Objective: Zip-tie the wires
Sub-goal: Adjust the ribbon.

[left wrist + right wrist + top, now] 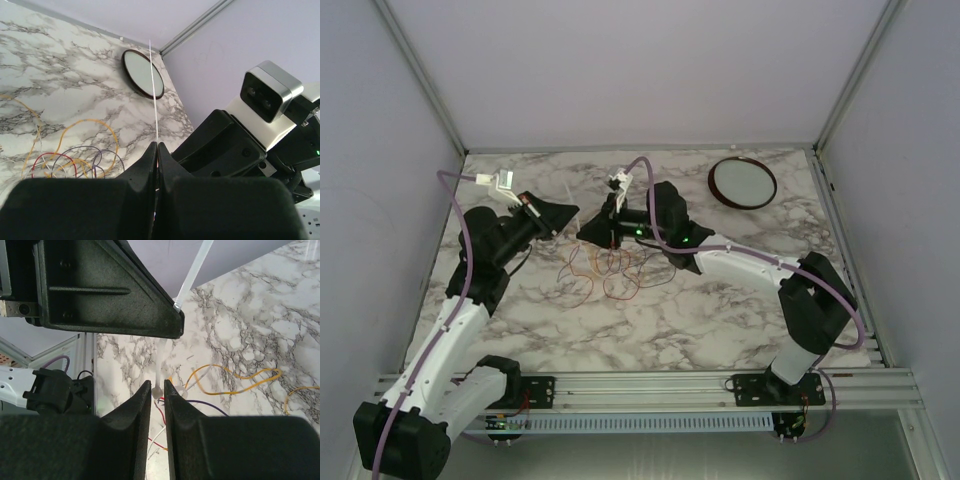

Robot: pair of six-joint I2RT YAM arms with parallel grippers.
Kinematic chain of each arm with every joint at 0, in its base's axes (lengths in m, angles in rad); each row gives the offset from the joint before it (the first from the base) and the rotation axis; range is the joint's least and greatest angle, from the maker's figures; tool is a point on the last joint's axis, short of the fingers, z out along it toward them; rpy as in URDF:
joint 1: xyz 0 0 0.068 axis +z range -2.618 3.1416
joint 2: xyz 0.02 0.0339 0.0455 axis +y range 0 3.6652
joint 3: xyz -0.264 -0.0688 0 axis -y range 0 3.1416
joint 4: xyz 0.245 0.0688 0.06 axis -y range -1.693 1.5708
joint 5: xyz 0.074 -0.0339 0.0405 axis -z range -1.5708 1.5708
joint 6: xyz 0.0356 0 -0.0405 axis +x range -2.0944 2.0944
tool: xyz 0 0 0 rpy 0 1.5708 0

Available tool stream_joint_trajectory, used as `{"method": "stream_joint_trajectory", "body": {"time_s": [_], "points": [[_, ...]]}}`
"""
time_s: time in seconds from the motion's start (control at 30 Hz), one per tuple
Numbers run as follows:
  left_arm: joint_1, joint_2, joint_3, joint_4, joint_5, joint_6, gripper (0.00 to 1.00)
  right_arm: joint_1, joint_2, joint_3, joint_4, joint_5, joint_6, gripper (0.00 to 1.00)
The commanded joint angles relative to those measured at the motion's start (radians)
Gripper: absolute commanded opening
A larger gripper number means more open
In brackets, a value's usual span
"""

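The wires [610,268] lie in a loose tangle of red, orange, yellow and purple loops on the marble table, just in front of both grippers. They also show in the left wrist view as the wires [75,159]. My left gripper [156,145] is shut on a thin white zip tie [154,90] that sticks straight out beyond its tips. In the right wrist view the zip tie [192,275] runs down from the left gripper [110,295] to my right gripper [158,385]. The right jaws stand narrowly open around the tie's lower end, above the wires [235,376].
A round white dish [741,182] with a dark rim sits at the back right of the table [720,310]. Grey walls close in the back and sides. A metal rail [650,385] runs along the near edge by the arm bases.
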Motion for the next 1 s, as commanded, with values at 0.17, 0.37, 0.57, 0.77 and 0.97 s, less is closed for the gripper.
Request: {"method": "stream_joint_trajectory", "body": {"time_s": [0.17,0.37,0.57,0.77,0.97], "points": [[0.002,0.030,0.066,0.042,-0.002,0.000,0.00,0.028,0.010,0.011,-0.029,0.017,-0.039,0.11],[0.002,0.052,0.087,0.031,-0.013,0.008,0.00,0.030,0.004,-0.007,-0.035,0.031,-0.048,0.01],[0.002,0.094,0.143,0.000,-0.016,0.041,0.00,0.038,-0.001,-0.033,-0.076,0.064,-0.074,0.03],[0.004,0.137,0.180,-0.004,-0.023,0.059,0.00,0.051,-0.009,-0.073,-0.090,0.089,-0.088,0.03],[0.010,0.199,0.226,-0.003,-0.023,0.077,0.00,0.062,-0.004,-0.104,-0.110,0.107,-0.097,0.03]]}}
